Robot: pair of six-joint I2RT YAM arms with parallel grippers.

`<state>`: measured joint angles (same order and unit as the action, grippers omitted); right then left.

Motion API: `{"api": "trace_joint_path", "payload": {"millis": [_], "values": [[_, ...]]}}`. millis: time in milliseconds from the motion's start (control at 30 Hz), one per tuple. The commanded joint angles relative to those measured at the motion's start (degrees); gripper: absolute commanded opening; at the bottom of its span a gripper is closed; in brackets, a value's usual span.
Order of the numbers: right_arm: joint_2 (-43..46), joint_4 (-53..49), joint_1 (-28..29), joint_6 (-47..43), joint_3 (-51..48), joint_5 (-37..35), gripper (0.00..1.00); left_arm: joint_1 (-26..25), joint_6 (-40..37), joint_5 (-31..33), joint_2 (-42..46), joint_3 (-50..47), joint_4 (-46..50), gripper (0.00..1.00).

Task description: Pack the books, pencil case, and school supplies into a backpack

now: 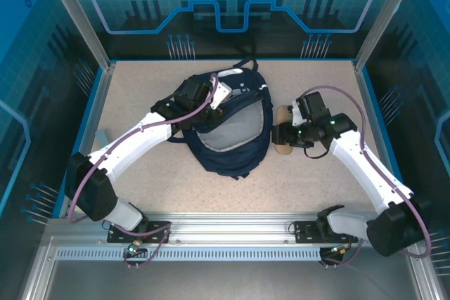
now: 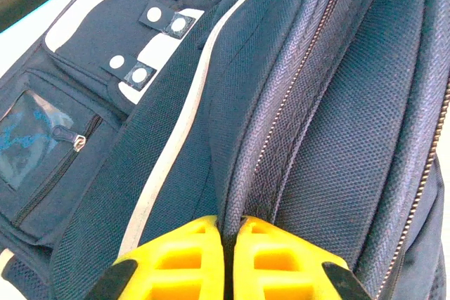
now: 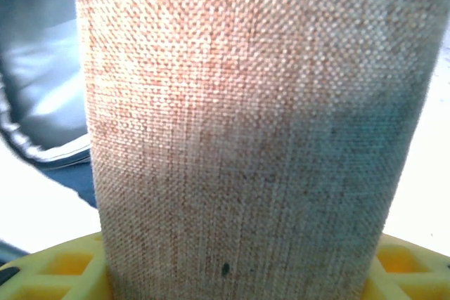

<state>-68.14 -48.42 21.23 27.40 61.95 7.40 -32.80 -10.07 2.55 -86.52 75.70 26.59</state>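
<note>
Your left gripper (image 2: 230, 235) is pinching the backpack (image 1: 238, 161) at frame centre, jaws shut on its zipper edge. Your right gripper (image 1: 288, 133) is clasping the pencil case (image 3: 246, 124) just right of it. If that thin fabric is slipping, the opening could be sagging shut, blocking the case.

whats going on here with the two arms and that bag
The left gripper is pinched shut on the zipper edge of the large navy fabric backpack, which lies on the speckled table. The right gripper holds a tan woven cylindrical pencil case just beside the backpack, not yet inside.
</note>
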Motion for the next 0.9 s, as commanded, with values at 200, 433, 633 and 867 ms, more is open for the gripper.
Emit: {"api": "trace_joint_path", "payload": {"millis": [200, 433, 633, 867], "values": [[-1.19, 6.89, 8.31, 0.59, 1.5, 2.21, 0.49, -0.18, 10.34, 0.26, 2.83, 3.41, -9.03, 0.05], [-6.91, 9.18, 10.66, 5.66, 2.7, 1.71, 0.48, -0.17, 13.86, 0.64, 5.94, 1.34, -13.17, 0.04], [-13.99, 11.45, 10.76, 14.34, 6.38, 1.79, 0.49, -0.21, 15.96, -1.77, 6.8, 0.98, -13.45, 0.04], [-21.55, 16.55, 9.65, 24.54, 11.13, 2.01, 0.5, -0.17, 19.18, -2.2, 8.02, -0.12, -13.67, 0.04]]}}
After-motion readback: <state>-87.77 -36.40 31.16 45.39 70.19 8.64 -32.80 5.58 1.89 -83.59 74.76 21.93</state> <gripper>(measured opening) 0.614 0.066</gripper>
